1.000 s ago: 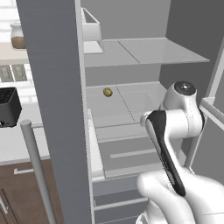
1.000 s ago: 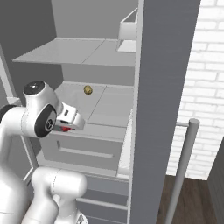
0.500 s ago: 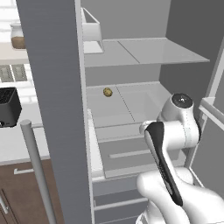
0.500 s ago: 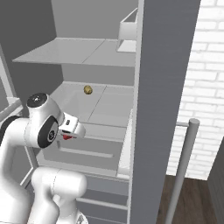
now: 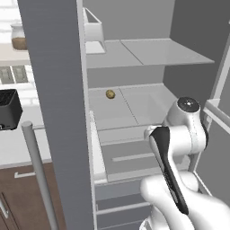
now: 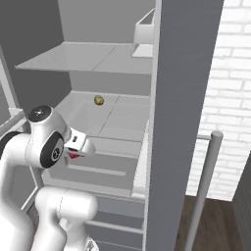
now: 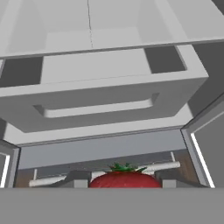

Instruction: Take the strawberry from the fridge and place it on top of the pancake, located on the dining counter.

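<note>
The strawberry [image 7: 124, 180], bright red with green leaves, sits between my fingertips at the bottom of the hand view. In the right base view it shows as a red spot [image 6: 72, 156] under my hand. My gripper [image 6: 74, 153] is shut on it and hangs in front of the open grey fridge [image 6: 122, 117], just outside its lower shelf [image 5: 134, 105] and above the drawers. The pancake and the dining counter are out of view.
A small yellowish-brown round item [image 5: 110, 94] lies on the fridge's middle shelf. A white box [image 5: 94, 31] stands on the upper shelf. The open doors [image 5: 58, 112] flank the arm. A black toaster [image 5: 9, 108] sits at left. A pale drawer front [image 7: 100, 98] lies ahead of the hand.
The arm has drawn back and down out of the fridge shelf toward the base, carrying the strawberry. The round item on the shelf has not moved.
</note>
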Controlling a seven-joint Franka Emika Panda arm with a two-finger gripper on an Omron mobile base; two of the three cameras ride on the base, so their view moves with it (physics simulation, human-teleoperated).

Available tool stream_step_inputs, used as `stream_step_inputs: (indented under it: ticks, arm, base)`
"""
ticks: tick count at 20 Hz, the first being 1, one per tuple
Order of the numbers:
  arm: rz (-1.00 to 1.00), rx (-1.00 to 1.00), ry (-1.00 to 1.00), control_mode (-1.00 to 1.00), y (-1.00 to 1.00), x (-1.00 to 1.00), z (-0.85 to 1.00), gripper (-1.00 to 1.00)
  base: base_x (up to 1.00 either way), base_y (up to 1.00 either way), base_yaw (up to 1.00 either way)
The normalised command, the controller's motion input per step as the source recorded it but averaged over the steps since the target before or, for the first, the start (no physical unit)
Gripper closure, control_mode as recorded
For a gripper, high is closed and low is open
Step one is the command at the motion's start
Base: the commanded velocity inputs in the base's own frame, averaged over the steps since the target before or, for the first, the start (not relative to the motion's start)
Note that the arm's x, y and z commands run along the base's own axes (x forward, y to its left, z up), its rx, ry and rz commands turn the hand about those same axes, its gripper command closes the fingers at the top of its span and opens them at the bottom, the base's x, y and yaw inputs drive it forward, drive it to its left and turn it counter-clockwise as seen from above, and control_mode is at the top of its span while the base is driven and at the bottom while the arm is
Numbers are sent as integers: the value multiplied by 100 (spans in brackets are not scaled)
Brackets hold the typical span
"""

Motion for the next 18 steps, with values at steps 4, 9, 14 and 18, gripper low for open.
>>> stream_step_inputs:
  ticks: [4,9,14,18]
  arm:
    - [0,0,0,100,0,0,0,100]
    - [0,0,0,100,0,0,0,100]
    - [0,0,0,100,0,0,0,100]
    - [0,0,0,100,0,0,0,100]
  base:
    - [-79,4,-6]
    - [-59,4,-32]
    - [-49,0,-54]
    - [-36,-4,-75]
